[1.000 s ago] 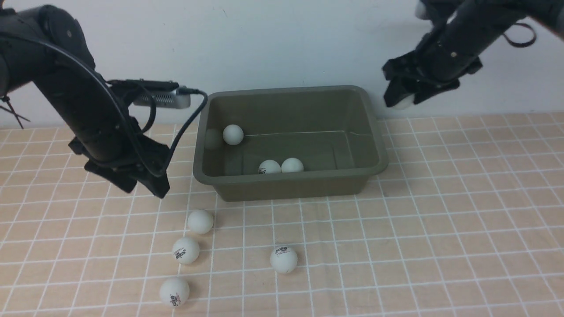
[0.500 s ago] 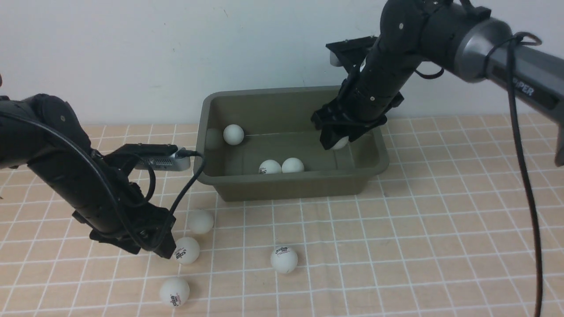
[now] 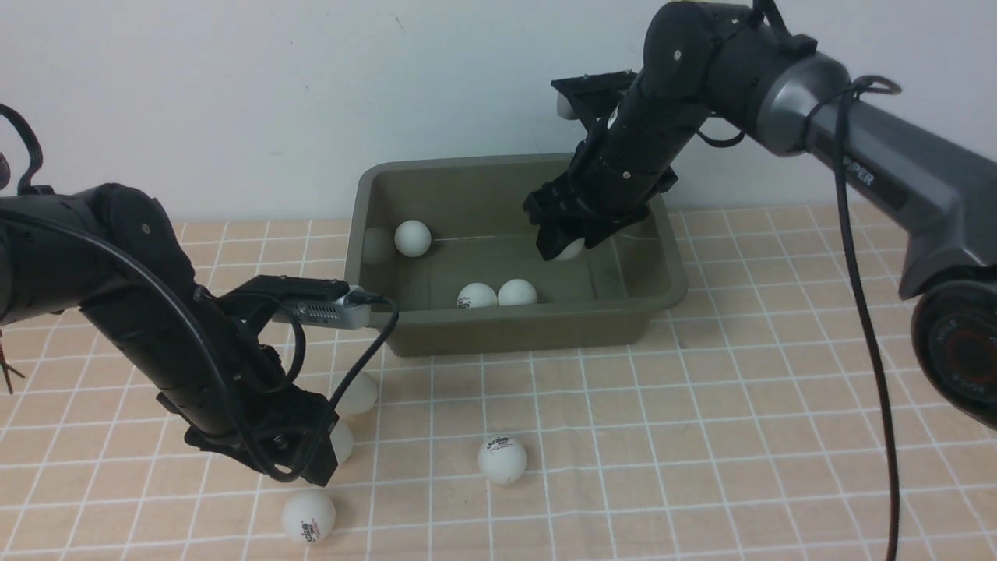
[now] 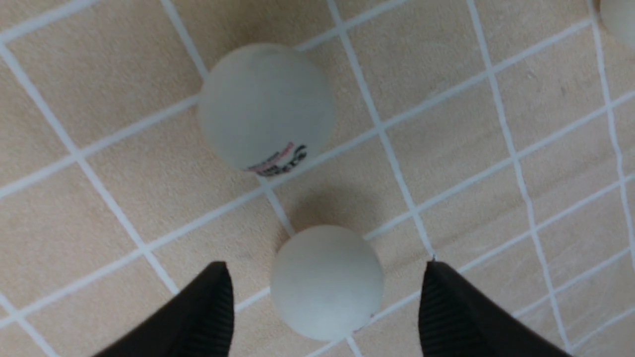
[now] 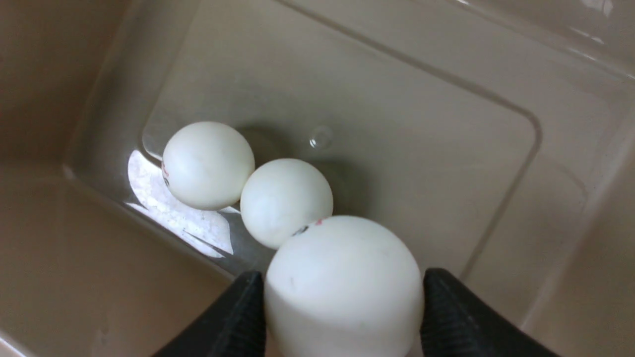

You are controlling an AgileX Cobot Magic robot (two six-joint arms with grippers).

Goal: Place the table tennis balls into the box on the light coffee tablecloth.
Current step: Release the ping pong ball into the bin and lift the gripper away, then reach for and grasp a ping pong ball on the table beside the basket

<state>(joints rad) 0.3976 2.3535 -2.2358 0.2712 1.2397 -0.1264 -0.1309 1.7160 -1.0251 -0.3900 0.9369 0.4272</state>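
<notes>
Well, the rectangular olive-green plastic tub (image 3: 514, 331) sits on the peach-beige gridded cloth (image 3: 701, 436), long axis left to right; the right gripper (image 3: 562, 248) pinches a small white matte ball (image 5: 342, 292) inside it; the left gripper (image 4: 326, 265), spread wide, straddles another white ball (image 4: 326, 285) on the cloth without touching it.

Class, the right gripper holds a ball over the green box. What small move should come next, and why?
Probably open the right gripper: its held ball hangs inside the box walls, above the bare floor, so releasing should drop it in.
</notes>
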